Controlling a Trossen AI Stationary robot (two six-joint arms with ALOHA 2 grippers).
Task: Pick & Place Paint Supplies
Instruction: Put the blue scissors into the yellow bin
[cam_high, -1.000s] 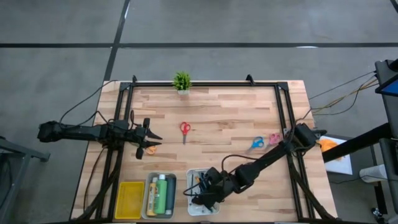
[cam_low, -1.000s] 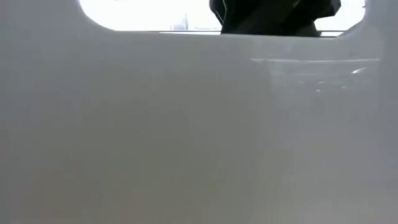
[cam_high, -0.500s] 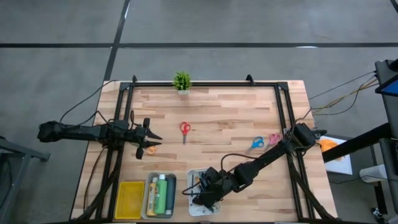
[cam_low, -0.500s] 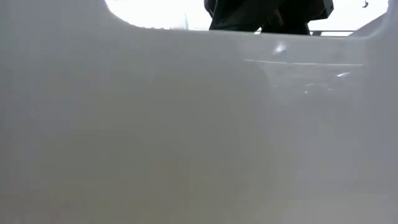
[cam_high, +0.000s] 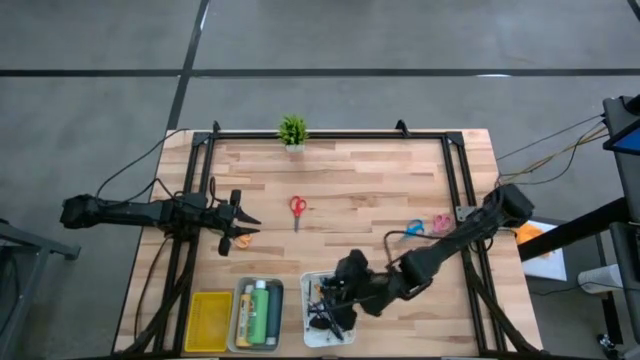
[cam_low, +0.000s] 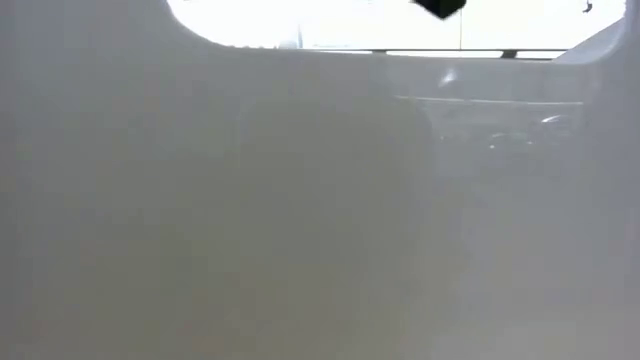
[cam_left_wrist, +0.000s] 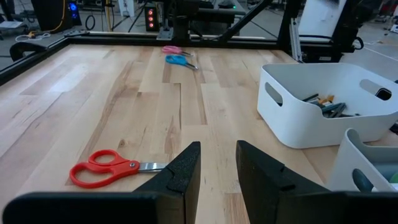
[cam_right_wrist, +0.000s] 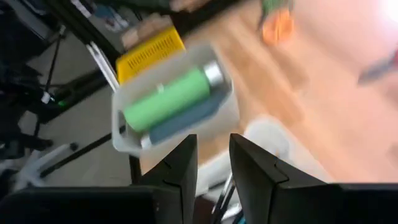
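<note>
We see the right claw (cam_high: 335, 300) hanging over the white rectangular plastic tray (cam_high: 308, 331) at the table's six o'clock edge, its two dark fingers (cam_right_wrist: 177, 171) set a narrow gap apart with nothing between them; thin dark brushes and pencils (cam_high: 322, 312) lie in that tray. Just at the tray's nine o'clock side stands the grey rectangular tray (cam_high: 240, 340), holding a small green paint bottle (cam_high: 261, 310), a yellow paint bottle (cam_high: 245, 310) and a grey-blue one; further toward nine o'clock sits the yellow rectangular tray (cam_high: 208, 320). The left claw (cam_high: 240, 226) waits at the light wooden table's (cam_high: 350, 180) nine o'clock edge, its fingers a narrow gap apart and empty, with small orange-handled scissors (cam_high: 243, 238) just beside it. Red-handled scissors (cam_high: 297, 209) lie near the centre, blue-handled scissors (cam_high: 412, 229) and pink-handled scissors (cam_high: 440, 221) lie together toward three o'clock, and a small green potted plant (cam_high: 292, 130) stands at twelve o'clock
</note>
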